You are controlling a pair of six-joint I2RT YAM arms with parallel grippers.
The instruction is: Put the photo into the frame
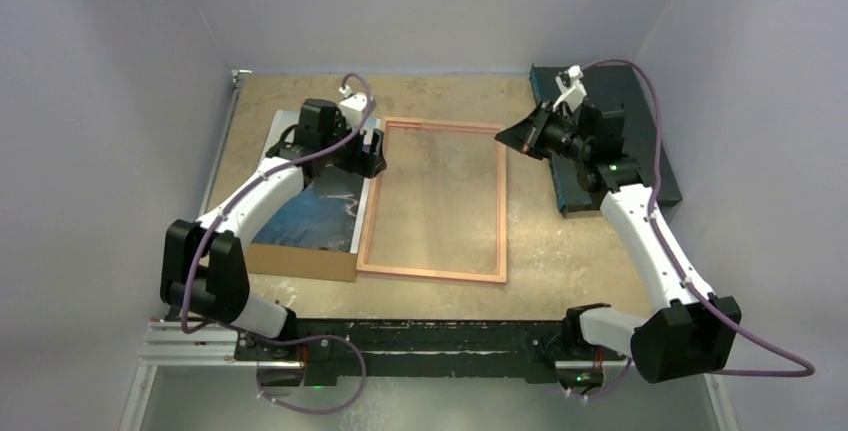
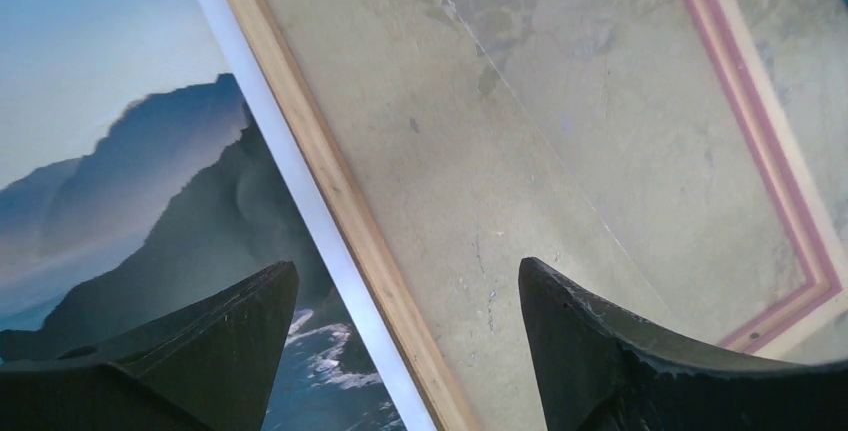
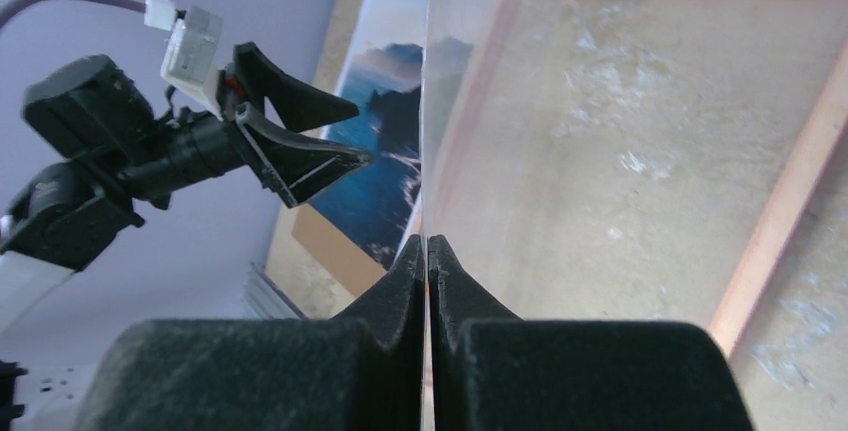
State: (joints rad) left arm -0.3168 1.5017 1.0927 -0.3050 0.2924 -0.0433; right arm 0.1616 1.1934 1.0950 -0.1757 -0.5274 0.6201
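two black two-finger claws work over a tan table. the left claw is spread wide and holds nothing. it hovers over the left rail of the large, thin-railed rectangular picture frame, pink and pale wood, which lies mid-table. one finger hangs above the large paper photo of blue sky and dark mountains, the other above the frame's opening. the photo lies face up just left of the frame, its white margin beside the rail, on a flat brown backing board. the right claw is pressed together at the frame's far right corner, pinching what looks like the edge of the thin clear pane.

the likely step is taking hold of the photo. to do it well, the left claw should shift fully over the photo's edge, clear of the rail, come down low, and pinch only the paper, not the board beneath. a light grip would avoid creasing.
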